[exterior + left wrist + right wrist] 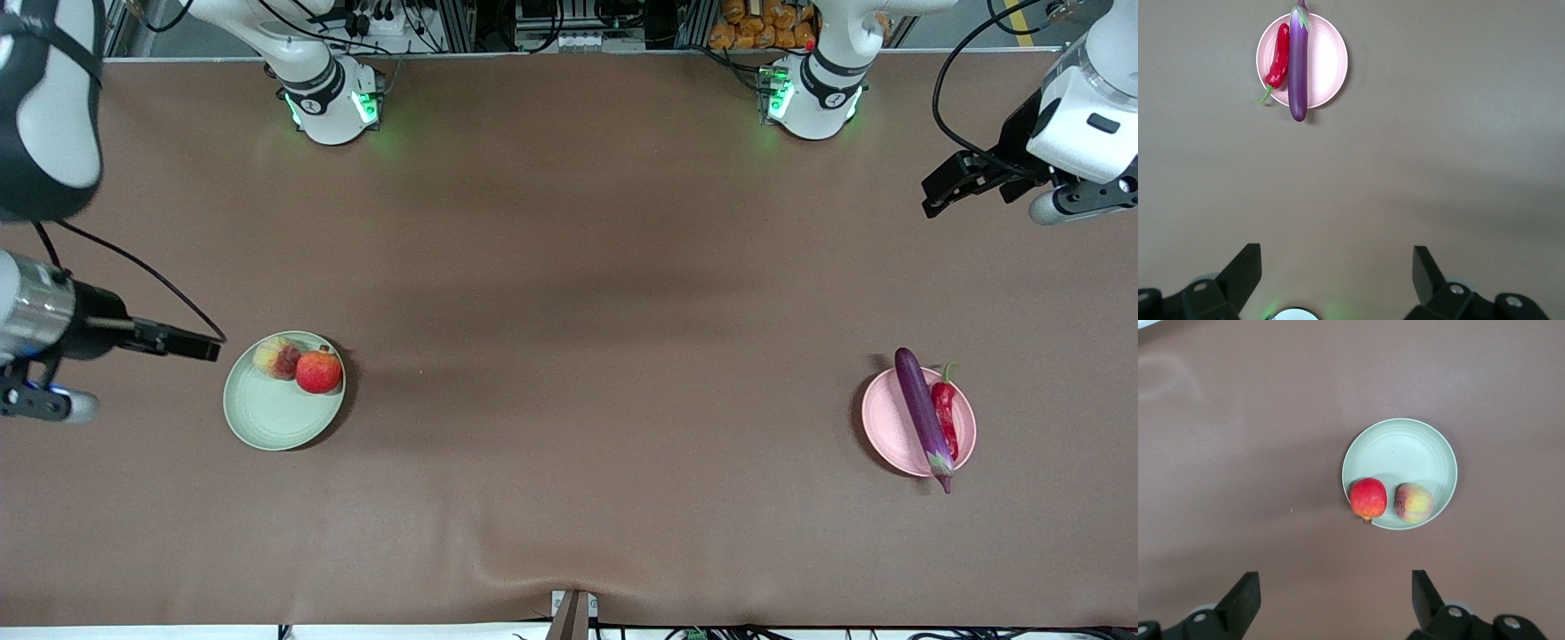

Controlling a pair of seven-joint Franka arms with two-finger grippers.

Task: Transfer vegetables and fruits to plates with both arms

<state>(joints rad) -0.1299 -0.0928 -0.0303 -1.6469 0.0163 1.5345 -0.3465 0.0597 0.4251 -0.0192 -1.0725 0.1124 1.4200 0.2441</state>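
The round red fruit (318,372) and the peach (276,358) lie side by side on the pale green plate (271,413) toward the right arm's end. The purple eggplant (921,413) and red chili (945,416) lie side by side on the pale pink plate (885,418) toward the left arm's end. My right gripper (212,348) is open and empty, up beside the green plate. My left gripper (932,200) is open and empty, high over bare table away from the pink plate. The left wrist view shows eggplant (1298,63), chili (1279,57) and pink plate (1328,63); the right wrist view shows red fruit (1368,497), peach (1413,502) and green plate (1405,450).
The brown table cloth (569,356) spreads wide between the two plates. The arm bases (329,98) (813,93) stand along the table's edge farthest from the front camera. A small bracket (573,613) sits at the nearest edge.
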